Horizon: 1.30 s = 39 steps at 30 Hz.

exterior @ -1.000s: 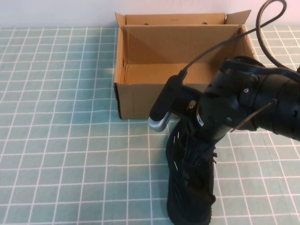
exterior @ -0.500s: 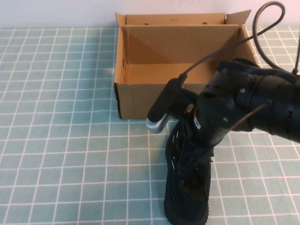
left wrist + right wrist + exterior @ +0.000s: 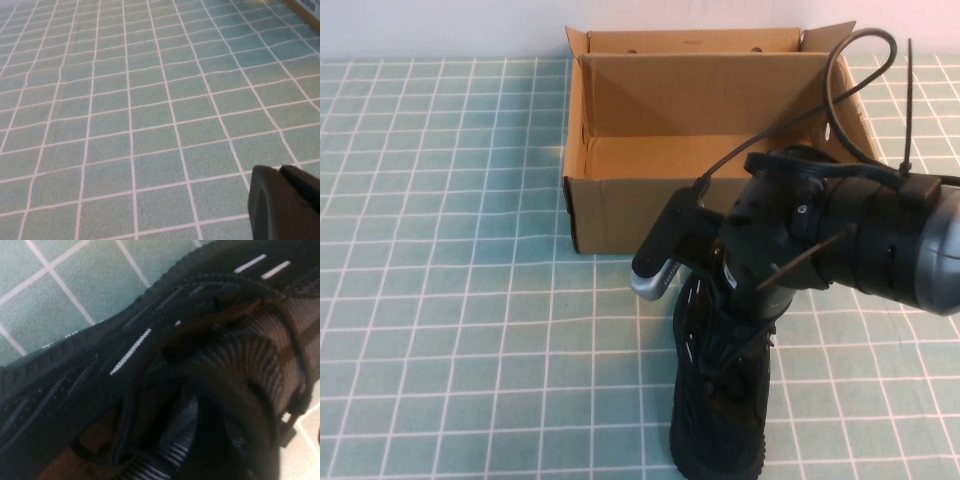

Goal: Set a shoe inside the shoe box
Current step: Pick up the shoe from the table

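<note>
The black knit shoe (image 3: 720, 400) lies on the green checked cloth just in front of the shoe box, toe toward the near edge. The brown cardboard shoe box (image 3: 620, 210) stands open and holds nothing. My right gripper (image 3: 225, 440) is down on the shoe's collar, hidden under the arm's wrist (image 3: 800, 235) in the high view. The right wrist view is filled by the shoe (image 3: 130, 350), its white dashes and its opening. My left gripper (image 3: 280, 172) is shut and empty over bare cloth, out of the high view.
The green cloth with white grid lines (image 3: 440, 300) covers the table. The box's back flaps (image 3: 690, 40) stand up near the far wall. The right arm's cable (image 3: 840, 70) arcs above the box. A corner of the box (image 3: 307, 7) shows in the left wrist view.
The right arm has lowered over the shoe, its wrist turning. The shoe's toe slid slightly left early on. The left arm shows no earlier view.
</note>
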Tool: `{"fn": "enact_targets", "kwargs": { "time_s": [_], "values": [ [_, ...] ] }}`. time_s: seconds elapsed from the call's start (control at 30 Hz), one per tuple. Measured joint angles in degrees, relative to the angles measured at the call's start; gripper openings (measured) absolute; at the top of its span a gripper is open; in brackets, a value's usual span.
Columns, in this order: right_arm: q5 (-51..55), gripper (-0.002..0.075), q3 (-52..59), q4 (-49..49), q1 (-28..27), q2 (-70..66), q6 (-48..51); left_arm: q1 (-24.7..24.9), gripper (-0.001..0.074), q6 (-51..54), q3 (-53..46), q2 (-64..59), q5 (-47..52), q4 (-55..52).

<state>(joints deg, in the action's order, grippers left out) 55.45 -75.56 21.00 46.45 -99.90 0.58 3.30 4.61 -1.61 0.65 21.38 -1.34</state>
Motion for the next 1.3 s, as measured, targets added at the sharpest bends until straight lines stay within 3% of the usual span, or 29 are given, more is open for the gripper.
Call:
{"fn": "enact_targets", "kwargs": {
  "time_s": [0.17,0.37,0.67,0.87,1.1,1.3],
  "values": [
    [0.0,0.035,0.0,0.0,0.0,-0.35,-0.03,0.0,-0.0005,0.0,0.0,0.0,0.0,0.0],
    [-0.11,0.0195,0.0,-0.33,0.0,-0.35,-0.12,0.0,-0.0005,0.0,0.0,0.0,0.0,0.0],
    [-0.66,0.0027,0.0,-1.13,0.08,-0.35,-2.79,0.0,-0.0004,0.0,0.0,0.0,0.0,0.0],
    [1.32,0.0002,0.0,-0.74,1.53,2.36,-4.75,0.0,-0.0005,0.0,0.0,0.0,0.0,0.0],
    [7.07,0.0,0.0,-0.74,6.0,14.43,-4.89,0.0,-0.0005,0.0,0.0,0.0,0.0,0.0],
    [9.62,0.0,0.0,-0.74,6.48,23.65,-4.89,0.0,-0.0005,0.0,0.0,0.0,0.0,0.0]
  ]
}}
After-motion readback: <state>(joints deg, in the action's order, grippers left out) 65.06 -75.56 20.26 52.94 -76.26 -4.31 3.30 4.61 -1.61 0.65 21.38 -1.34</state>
